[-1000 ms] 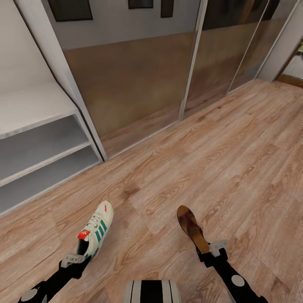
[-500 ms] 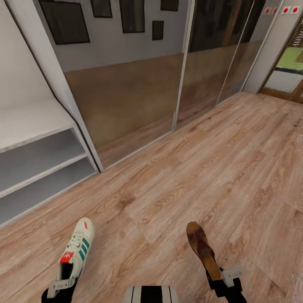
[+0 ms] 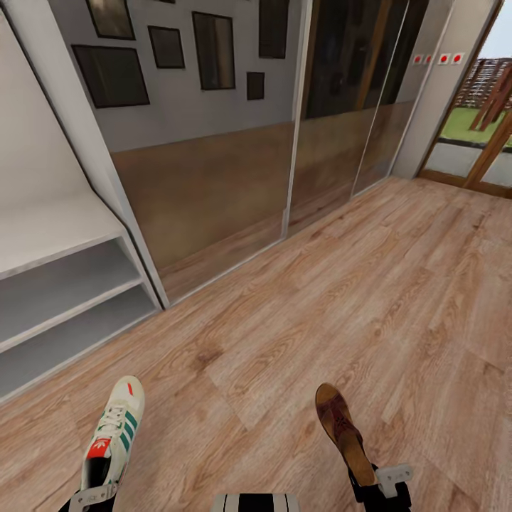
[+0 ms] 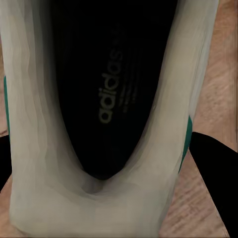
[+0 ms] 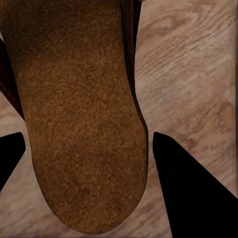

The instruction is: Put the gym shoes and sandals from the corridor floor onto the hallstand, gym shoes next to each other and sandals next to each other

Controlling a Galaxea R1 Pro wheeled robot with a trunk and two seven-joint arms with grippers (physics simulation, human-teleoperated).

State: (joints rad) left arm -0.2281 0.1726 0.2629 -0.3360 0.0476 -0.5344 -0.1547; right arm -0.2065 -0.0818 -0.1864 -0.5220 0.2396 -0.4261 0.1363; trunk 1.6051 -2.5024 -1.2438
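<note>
Corridor floor [image 3: 341, 299] unchanged; gym shoe [image 3: 110, 437] and sandal [image 3: 343, 430] now sit lower.

Grainy wood-plank floor [image 3: 341, 299] — sandal [image 5: 79, 124] insole rough, cork-like, matt.

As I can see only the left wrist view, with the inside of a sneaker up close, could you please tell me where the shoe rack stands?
Observer: In the head view the hallstand stands ahead on the robot's left, beyond the gym shoe held by the left gripper.
Operator: Thank you. What is the right arm carrying?
Observer: The right gripper holds a sandal by its heel end, toe pointing forward.
Operator: And what lies to the right of the rack?
Observer: Glossy wall panels run alongside it above the corridor floor, with a glazed door at the far right.
</note>
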